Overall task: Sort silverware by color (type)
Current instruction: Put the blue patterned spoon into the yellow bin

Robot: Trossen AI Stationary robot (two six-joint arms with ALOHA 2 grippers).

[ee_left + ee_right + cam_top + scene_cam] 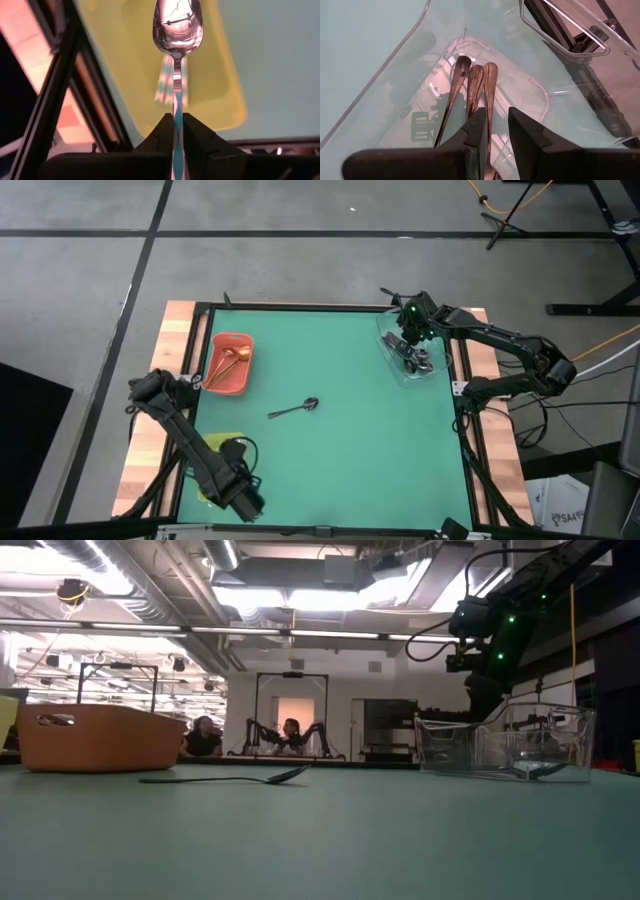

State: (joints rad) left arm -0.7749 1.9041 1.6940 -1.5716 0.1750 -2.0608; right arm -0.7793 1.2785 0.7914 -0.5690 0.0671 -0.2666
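Observation:
My left gripper is shut on a silver-bowled spoon with a mint-green handle, above the yellow-green tray at the table's near left. More mint handles lie in that tray. My right gripper hovers open by a narrow gap over the clear tray, where dark spoons lie side by side on the bottom. Copper spoons rest in the red tray. One black spoon lies flat on the green mat; in the low view it is in front. My left gripper pinches the spoon's mint-green handle between its two fingers. The spoon runs along the fingers and sticks out past their tips, bowl foremost. It is lifted clear, over the yellow-green tray.
The red tray sits at the mat's far left, the clear tray at its far right. A black frame edges the green mat. People sit in the room beyond the table.

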